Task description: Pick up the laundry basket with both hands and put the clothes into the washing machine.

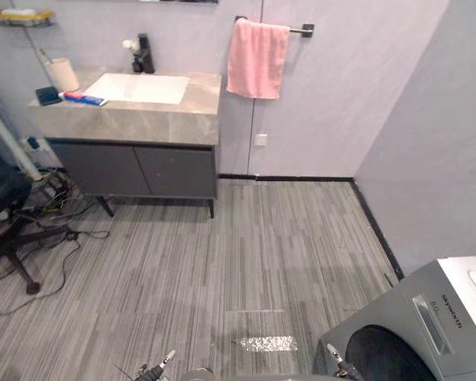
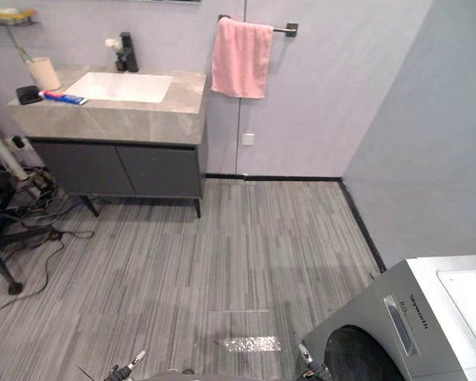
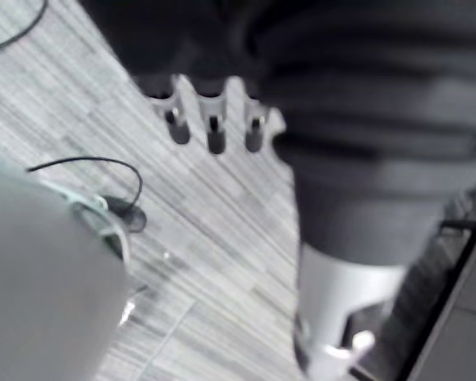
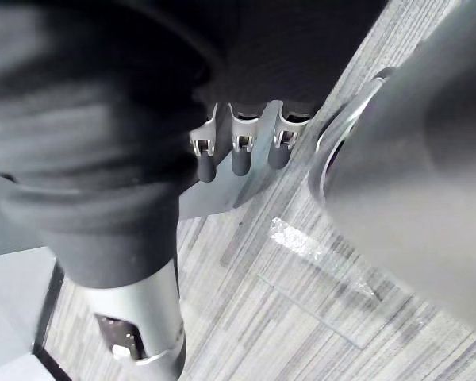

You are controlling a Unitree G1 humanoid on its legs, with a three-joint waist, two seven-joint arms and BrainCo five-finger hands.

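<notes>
My own grey body is between my hands, and a sliver of it shows at the bottom edge of the left eye view. My left hand (image 3: 214,127) has its fingers spread at my body's left side. My right hand (image 4: 238,155) is spread the same way at the right side, with my body close beside it. The tips of the left hand (image 1: 160,365) and right hand (image 1: 339,367) poke up at the bottom of the view. The grey washing machine (image 1: 428,317) stands at the lower right, its dark round door (image 1: 385,357) facing me. Clothes are hidden.
A grey vanity (image 1: 135,127) with a white sink stands against the back wall at the left, and a pink towel (image 1: 256,57) hangs on a rail beside it. A black chair base (image 1: 8,238) and cables lie at the far left. Striped grey floor (image 1: 246,262) stretches between.
</notes>
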